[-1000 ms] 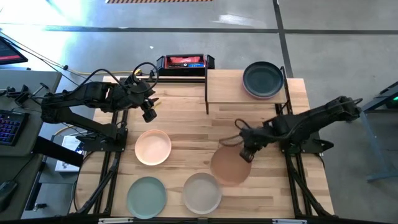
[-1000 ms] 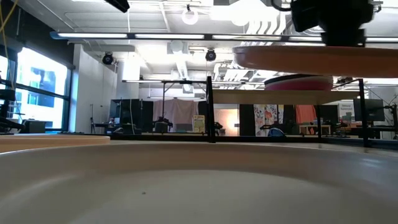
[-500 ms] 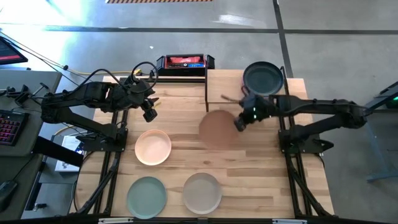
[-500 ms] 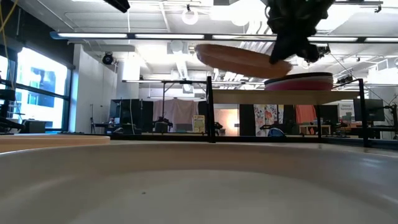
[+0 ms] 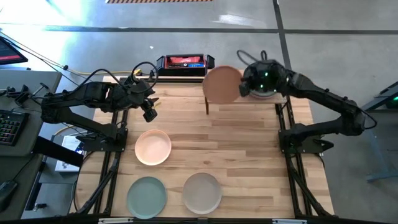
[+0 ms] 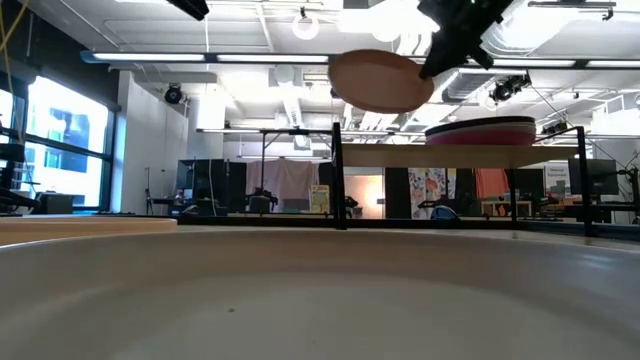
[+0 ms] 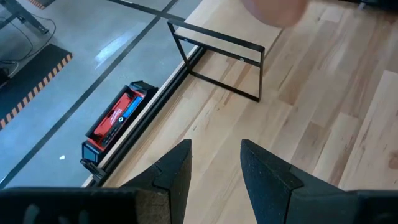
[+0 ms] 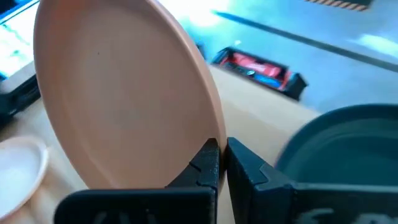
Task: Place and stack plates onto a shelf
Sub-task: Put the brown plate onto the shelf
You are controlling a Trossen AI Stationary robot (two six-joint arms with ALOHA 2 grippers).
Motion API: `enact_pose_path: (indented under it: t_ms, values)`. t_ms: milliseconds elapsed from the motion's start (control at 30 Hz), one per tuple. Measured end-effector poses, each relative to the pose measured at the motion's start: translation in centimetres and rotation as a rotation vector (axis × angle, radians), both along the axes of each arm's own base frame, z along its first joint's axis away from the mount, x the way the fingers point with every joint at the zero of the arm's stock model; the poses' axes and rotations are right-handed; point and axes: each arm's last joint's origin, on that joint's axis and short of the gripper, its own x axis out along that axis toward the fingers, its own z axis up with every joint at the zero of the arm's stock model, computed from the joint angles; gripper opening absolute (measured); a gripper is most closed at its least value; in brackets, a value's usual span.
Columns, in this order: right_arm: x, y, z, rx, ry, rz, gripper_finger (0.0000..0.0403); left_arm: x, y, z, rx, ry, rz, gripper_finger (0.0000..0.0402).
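Note:
My right gripper (image 5: 244, 87) is shut on the tan brown plate (image 5: 222, 84), held in the air over the left half of the shelf (image 5: 214, 99). The plate also shows in the low view (image 6: 380, 80) and the right wrist view (image 8: 124, 93). A stack of plates with a charcoal one on top (image 8: 348, 143) rests on the shelf's right half; a pink plate shows in it in the low view (image 6: 480, 132). My left gripper (image 5: 149, 112) is open and empty over the table's far left. Its fingers also show in the left wrist view (image 7: 214, 168). My right gripper pinches the tan brown plate's rim (image 8: 217, 138) between its two fingers, one on the hollow face and one on the underside. The fingers come at it from the table's right. The plate is lifted clear above the shelf and is tilted.
A peach plate (image 5: 153, 147), a sage green plate (image 5: 147, 196) and a pale grey plate (image 5: 202, 192) lie on the near half of the table. A black-and-red box (image 5: 183, 61) sits at the far edge, left of the shelf.
My right gripper has carried the tan brown plate up and toward the table's far edge, from above the table's near right to over the shelf's left half. The plate has tipped from level to tilted.

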Motion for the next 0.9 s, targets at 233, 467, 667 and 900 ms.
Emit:
enact_pose_path:
  t_ms: [233,467,667,900]
  values:
    - [-1.1,-2.4,-0.3,0.011,0.011,-0.081,0.0,0.0,0.0,0.0,0.0,-0.001,0.001,0.0127]
    - [-0.4,-4.3,-1.9,0.077,0.049,-0.088,0.0,0.0,0.0,0.0,0.007,0.0,0.007,0.0127]
    - [-0.5,-5.3,-2.5,0.095,0.066,-0.125,0.0,0.0,0.0,0.0,0.004,-0.006,0.015,0.0127]
    - [0.0,-6.3,-3.6,0.133,0.094,-0.126,0.0,0.0,0.0,0.0,-0.004,-0.014,0.025,0.0127]
